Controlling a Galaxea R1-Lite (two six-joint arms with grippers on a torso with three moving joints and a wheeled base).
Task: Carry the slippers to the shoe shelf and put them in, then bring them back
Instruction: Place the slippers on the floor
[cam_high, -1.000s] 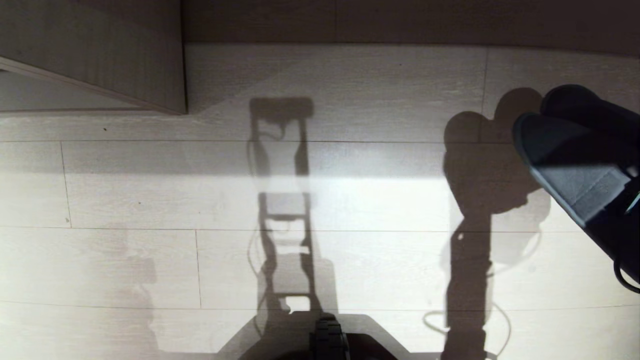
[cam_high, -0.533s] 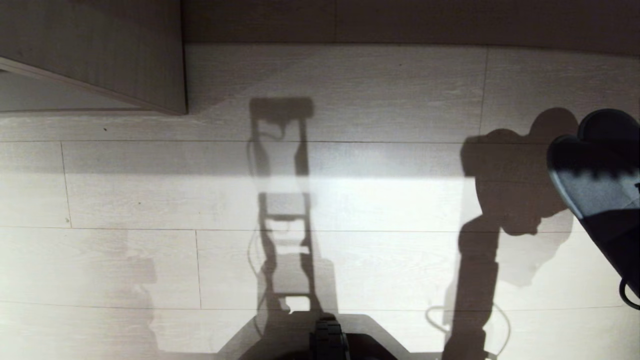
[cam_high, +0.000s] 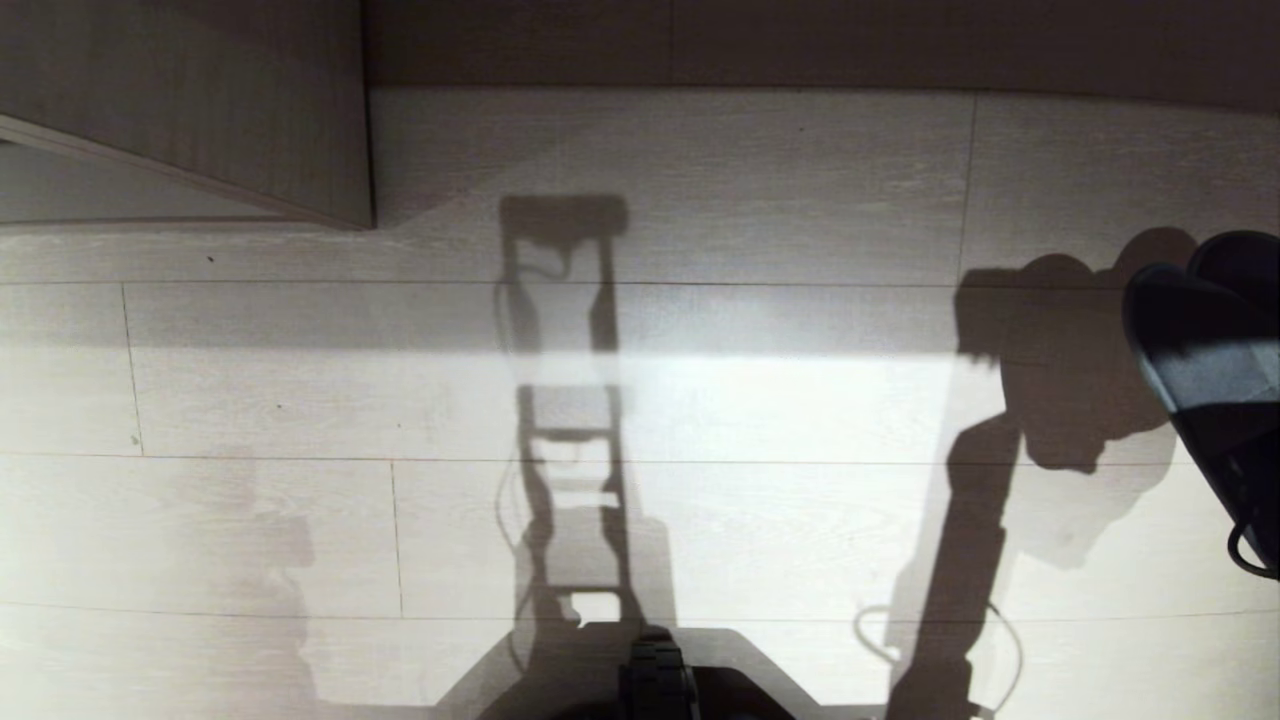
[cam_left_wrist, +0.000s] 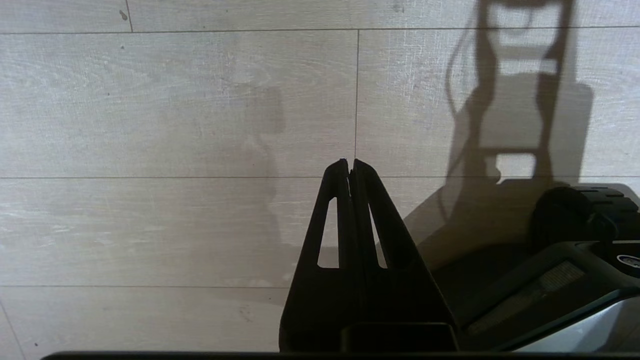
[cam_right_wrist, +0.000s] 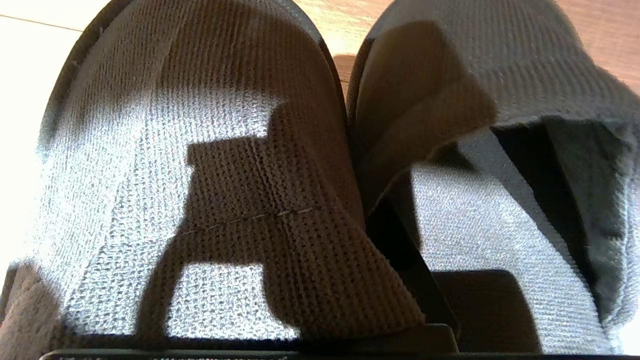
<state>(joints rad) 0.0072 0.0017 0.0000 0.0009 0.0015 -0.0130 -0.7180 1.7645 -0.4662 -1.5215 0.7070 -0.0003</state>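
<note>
Right hand (cam_right_wrist: 400, 235), clamped on the slippers (cam_high: 1205, 370), has swung them rightward above the floor (cam_high: 700, 400); carrying continues.

The slippers (cam_high: 1215, 370) – a pair of flat, dark grey-blue knit fabric slippers with rounded toes – are held together off the floor at the right edge of the head view, toes pointing away from the robot. In the right wrist view the two slippers (cam_right_wrist: 200, 175) lie side by side, inner edges touching, uppers facing the camera. Sunlight falls in patches on the knit. A grey-brown wood-grain panel at the upper left may be the shelf (cam_high: 200, 110) – well apart from the pair.
</note>
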